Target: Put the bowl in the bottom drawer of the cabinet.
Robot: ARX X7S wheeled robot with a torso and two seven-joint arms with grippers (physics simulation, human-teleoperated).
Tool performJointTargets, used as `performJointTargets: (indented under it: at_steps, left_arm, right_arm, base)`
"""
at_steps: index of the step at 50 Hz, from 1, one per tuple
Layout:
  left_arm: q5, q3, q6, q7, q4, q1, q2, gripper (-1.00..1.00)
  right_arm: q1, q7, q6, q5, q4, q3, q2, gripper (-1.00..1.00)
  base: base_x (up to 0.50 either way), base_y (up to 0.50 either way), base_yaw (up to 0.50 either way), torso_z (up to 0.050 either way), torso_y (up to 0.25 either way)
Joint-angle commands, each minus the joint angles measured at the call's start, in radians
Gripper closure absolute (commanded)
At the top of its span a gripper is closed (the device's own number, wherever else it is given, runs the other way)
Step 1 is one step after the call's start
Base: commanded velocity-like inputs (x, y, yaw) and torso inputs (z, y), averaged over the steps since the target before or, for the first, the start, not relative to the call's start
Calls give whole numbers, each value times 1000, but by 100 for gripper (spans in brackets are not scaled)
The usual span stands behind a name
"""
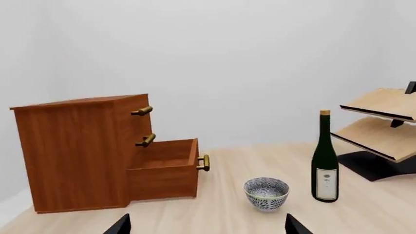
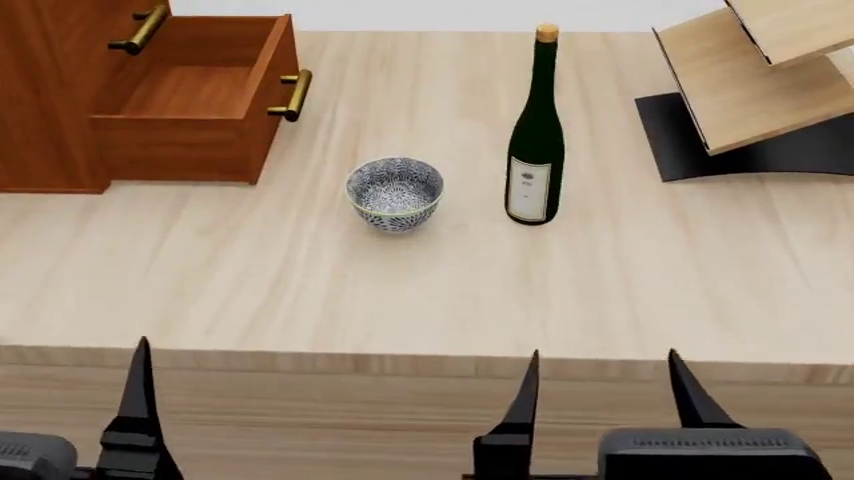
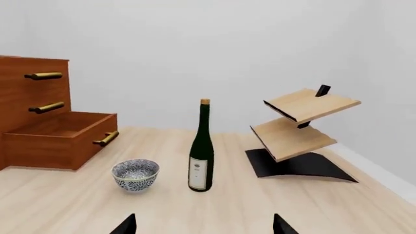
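Bowl (image 2: pixel 395 193): seen upright on the light wooden table (image 2: pixel 400 290), centre-left of the head frame, nothing gripping it; its speckled rim faces up and is free all round.
Drawer: the bottom drawer (image 2: pixel 194 95) of the cabinet (image 2: pixel 47 90) is already pulled out at upper left of the head frame, its cavity open from above, brass handle toward the bowl. No opening step is judged to be needed.
Left gripper (image 2: pixel 80 440): at lower left of the head frame, only one dark finger is clearly seen there; in the left wrist view both tips are seen set wide apart, with nothing between them.
Right gripper (image 2: pixel 601 400): at lower centre-right of the head frame, fingers spread, nothing held.
Step in hand: reaching for the bowl, judged not yet begun, since both arms are well short of it.
Choice of arm: the left is favoured, as bowl and drawer lie on its side.
Grasp advice: one finger should be lowered inside the rim and one outside, on the near wall.
Hazard: the wine bottle (image 2: pixel 535 130) stands just right of the bowl and could be toppled; it should be given room.
Rack (image 2: pixel 747 90): upper right, well apart, no concern.
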Motion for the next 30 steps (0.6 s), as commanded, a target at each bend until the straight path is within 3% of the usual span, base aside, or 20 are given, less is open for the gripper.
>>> performJointTargets:
  at_steps: [1,20,30]
  left_arm:
    - [-29,-21,-93,-23,87,-24,-13,-100]
    - [-59,-42,-129,-41,140,-33,-19,-100]
    - [-86,-60,-149,-50,164,-48,-18,-100]
  right_arm:
    - [31,11,50,-8,-38,-12,25,-100]
    - [43,-8,62,19,-94,1,61,-100]
    - [41,-10,52,19,-91,-5,69,-100]
  base:
    - [0,0,0,0,0]
    - [0,0,0,0,0]
    - [0,163,0,0,0]
